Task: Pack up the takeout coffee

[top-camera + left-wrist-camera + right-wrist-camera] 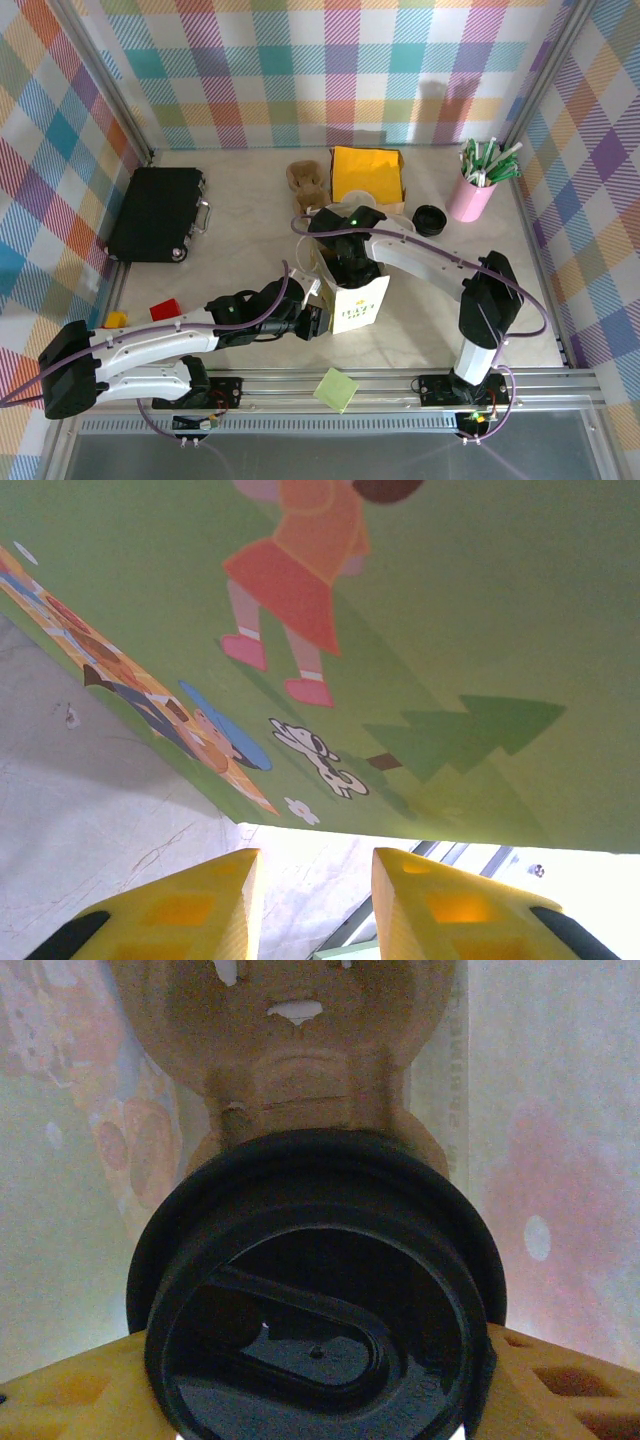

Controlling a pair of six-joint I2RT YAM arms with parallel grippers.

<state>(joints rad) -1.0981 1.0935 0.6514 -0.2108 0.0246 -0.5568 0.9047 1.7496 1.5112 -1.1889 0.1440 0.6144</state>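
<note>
The takeout coffee [320, 1300] shows as a black lid seen from above, its cup body hidden under it. My right gripper [320, 1405] is shut on it, a yellow finger on each side of the lid. Both are down inside the white paper bag [362, 305], above a brown pulp carrier [300, 1050] on the bag's floor. In the top view the right gripper [350, 262] reaches into the bag's mouth. My left gripper [318, 320] sits low at the bag's left side. Its fingers [200, 900] stand apart with bare table between them, just short of the bag's green printed side [450, 630].
A black case [155, 213] lies at the left. At the back are a brown carrier [305, 180], a yellow napkin [367, 173], a loose black lid [429, 219] and a pink cup of sticks [472, 190]. Red [165, 307] and yellow [116, 320] blocks sit front left.
</note>
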